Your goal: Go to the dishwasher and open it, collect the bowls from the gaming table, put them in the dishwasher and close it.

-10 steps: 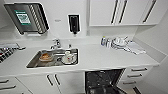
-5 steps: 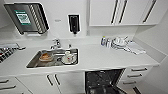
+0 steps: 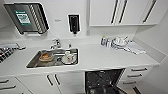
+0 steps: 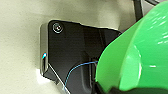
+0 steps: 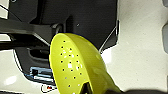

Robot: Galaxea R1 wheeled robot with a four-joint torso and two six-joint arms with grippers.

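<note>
While the dishwasher [image 3: 103, 81] gapes open under the counter's [image 3: 100, 58] front edge, the left gripper holds the green bowl [image 4: 140, 52], the right a perforated yellow bowl [image 5: 75, 72]. Loading is in hand; lowering into the rack looks next.

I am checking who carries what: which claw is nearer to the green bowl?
Left. The green bowl sits right at the left claw, large in its wrist view; the right claw has a yellow perforated bowl at it instead.
</note>
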